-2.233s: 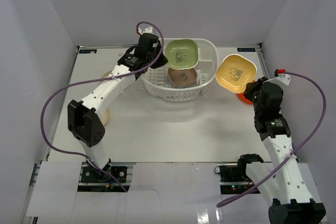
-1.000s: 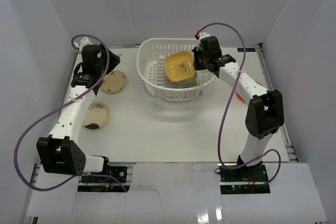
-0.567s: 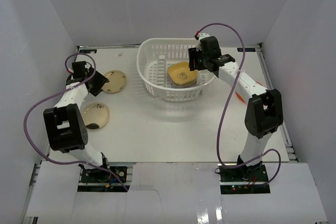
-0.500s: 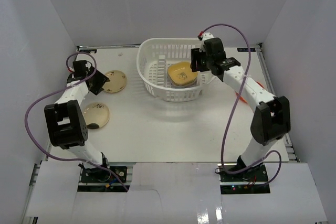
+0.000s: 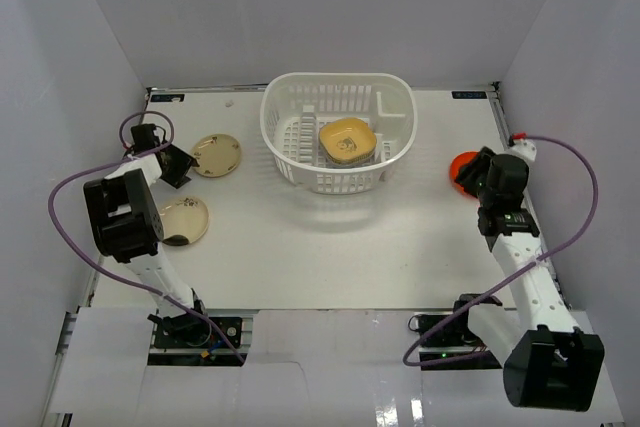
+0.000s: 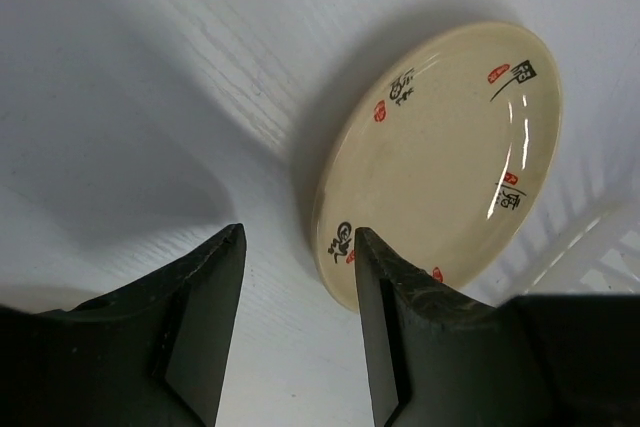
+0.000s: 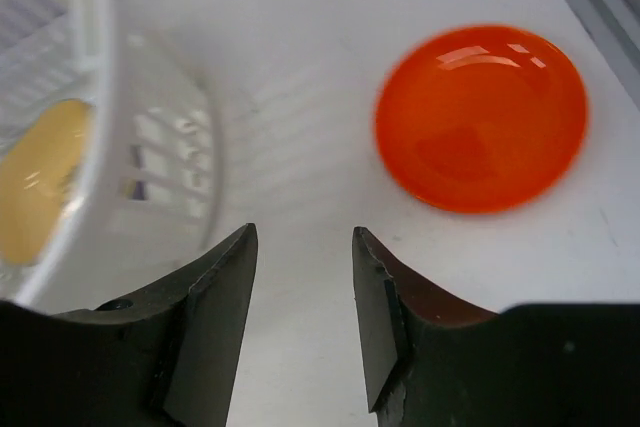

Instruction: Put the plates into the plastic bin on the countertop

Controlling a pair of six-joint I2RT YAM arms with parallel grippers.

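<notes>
The white plastic bin [image 5: 330, 182] stands at the back centre of the countertop [image 5: 330, 247], with a yellow plate [image 5: 346, 139] lying inside. On the left lie a cream plate [image 5: 217, 156] and a tan plate with a dark patch at its near rim. My left gripper [image 5: 176, 164] is low beside the cream plate [image 6: 450, 157]. It stands open [image 6: 300, 237], and the plate's near rim reaches just inside its right finger [image 6: 400, 337]. At the right, my open right gripper [image 5: 472, 175] hovers at a red-orange plate [image 5: 460, 165], which lies ahead and right of the jaws [image 7: 303, 237] in the wrist view [image 7: 480, 117].
White walls close in the table on the left, back and right. The bin's slotted wall [image 7: 110, 147] shows left of the right gripper, with the yellow plate [image 7: 40, 177] behind it. Purple cables loop off both arms.
The right gripper let go of the yellow plate in the bin and swung back right to the red-orange plate. The left arm folded down and left beside the cream plate.
</notes>
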